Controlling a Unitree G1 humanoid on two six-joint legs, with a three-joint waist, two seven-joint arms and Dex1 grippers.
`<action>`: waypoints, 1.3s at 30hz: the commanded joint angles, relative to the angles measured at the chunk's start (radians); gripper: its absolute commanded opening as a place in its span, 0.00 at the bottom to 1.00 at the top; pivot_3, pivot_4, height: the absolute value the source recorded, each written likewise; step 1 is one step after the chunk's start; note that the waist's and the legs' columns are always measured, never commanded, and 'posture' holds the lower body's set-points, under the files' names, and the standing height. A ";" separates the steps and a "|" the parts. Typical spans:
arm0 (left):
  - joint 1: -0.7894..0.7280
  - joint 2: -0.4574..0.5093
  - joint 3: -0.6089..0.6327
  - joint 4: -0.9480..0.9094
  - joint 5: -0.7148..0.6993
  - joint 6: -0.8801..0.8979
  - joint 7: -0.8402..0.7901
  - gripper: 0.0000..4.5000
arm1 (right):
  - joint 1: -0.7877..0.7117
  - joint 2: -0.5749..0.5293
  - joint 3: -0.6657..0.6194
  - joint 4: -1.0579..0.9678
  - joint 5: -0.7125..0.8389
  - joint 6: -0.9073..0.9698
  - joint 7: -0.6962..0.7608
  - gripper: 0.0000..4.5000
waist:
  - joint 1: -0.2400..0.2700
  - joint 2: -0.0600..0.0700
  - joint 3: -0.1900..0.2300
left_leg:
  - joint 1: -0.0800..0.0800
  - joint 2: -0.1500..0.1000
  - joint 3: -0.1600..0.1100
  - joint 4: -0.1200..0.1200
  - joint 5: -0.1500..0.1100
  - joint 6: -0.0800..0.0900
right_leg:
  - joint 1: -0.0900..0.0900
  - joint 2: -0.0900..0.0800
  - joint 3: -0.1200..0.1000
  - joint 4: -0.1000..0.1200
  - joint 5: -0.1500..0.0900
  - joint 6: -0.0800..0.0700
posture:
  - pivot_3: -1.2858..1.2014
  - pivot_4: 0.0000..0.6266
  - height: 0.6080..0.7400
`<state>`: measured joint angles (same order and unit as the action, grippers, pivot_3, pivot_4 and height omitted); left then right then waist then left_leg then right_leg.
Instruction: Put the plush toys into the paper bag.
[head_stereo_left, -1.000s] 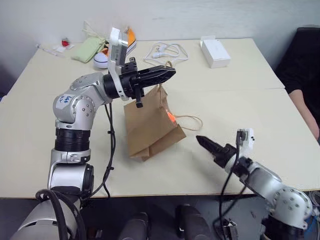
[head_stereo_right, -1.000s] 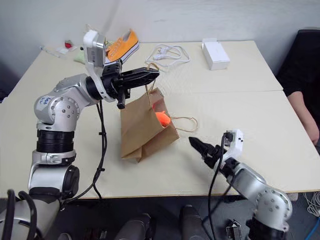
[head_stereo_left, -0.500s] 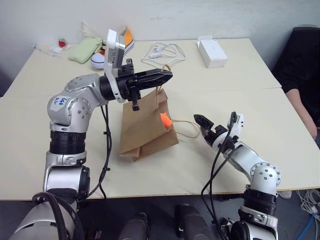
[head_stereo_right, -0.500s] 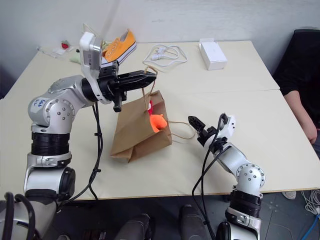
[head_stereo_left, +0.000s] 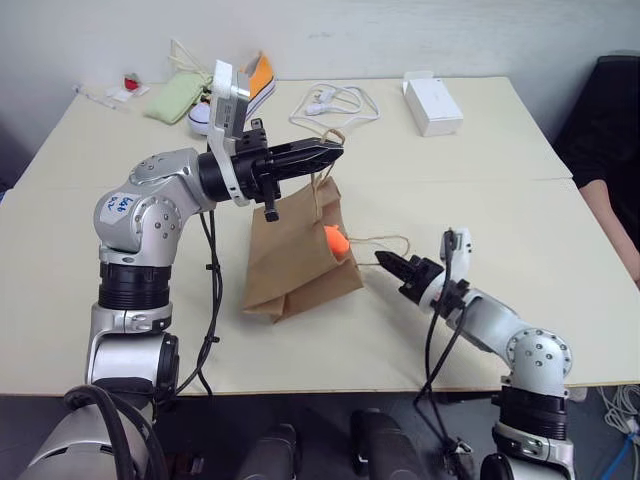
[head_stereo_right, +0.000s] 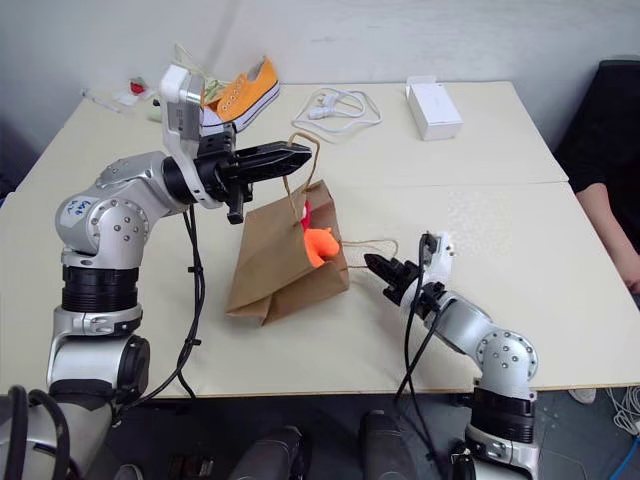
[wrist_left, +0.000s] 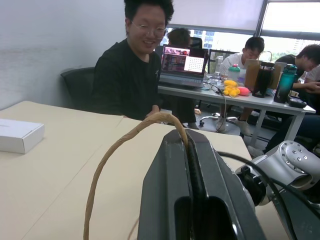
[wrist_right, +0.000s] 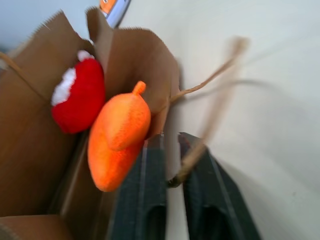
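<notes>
Here the left gripper (head_stereo_left: 335, 152) is pressed shut on one cord handle (wrist_left: 120, 150) of the paper bag (head_stereo_left: 290, 255), holding it up so the bag hangs below the claw, its base on the table (head_stereo_left: 480, 160). The right gripper (head_stereo_right: 372, 264) is closed just beside the bag's mouth, its fingers (wrist_right: 145, 195) pinching the other handle (wrist_right: 210, 125). The orange plush toy (wrist_right: 119, 135) sits at the mouth, right in front of those fingers, with the red-and-white plush toy (wrist_right: 77, 97) deeper inside.
</notes>
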<state>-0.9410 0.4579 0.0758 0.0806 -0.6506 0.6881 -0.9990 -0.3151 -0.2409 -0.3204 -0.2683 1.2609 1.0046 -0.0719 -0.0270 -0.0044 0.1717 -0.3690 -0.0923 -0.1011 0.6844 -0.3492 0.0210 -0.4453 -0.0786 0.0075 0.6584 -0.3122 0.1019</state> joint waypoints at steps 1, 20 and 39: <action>-0.021 0.001 0.011 -0.022 -0.010 -0.021 -0.005 0.00 | 0.001 -0.078 -0.042 -0.142 0.037 -0.035 0.046 0.01 | 0.001 0.000 0.000 | 0.000 0.000 0.000 0.000 0.000 0.000 | 0.000 0.000 0.000 0.000 0.000 0.000 | 0.52 0.24 1.00; -0.050 -0.241 -0.096 0.186 0.147 -0.270 0.054 0.00 | 0.024 -0.494 0.160 -0.478 -0.494 -0.275 0.169 0.01 | 0.033 -0.004 0.001 | -0.001 0.000 0.001 0.000 0.000 0.000 | 0.000 0.000 0.000 -0.004 0.000 0.000 | 0.52 0.24 1.00; 0.279 0.151 -0.071 -0.195 0.051 -0.050 -0.095 1.00 | 0.442 -0.625 -0.292 -0.675 -0.070 -0.249 0.350 0.67 | 0.051 -0.004 0.001 | 0.003 0.000 0.000 0.000 0.000 0.001 | 0.005 0.000 0.000 -0.007 0.000 0.000 | 0.52 0.24 1.00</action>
<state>-0.6733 0.6107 0.0336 -0.0779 -0.6440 0.6995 -1.0900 0.1180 -0.8577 -0.5895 -0.9159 1.1811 0.7688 0.2577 0.0239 -0.0082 0.1725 -0.3655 -0.0922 -0.1015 0.6840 -0.3491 0.0218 -0.4393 -0.0789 0.0072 0.6509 -0.3121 0.1020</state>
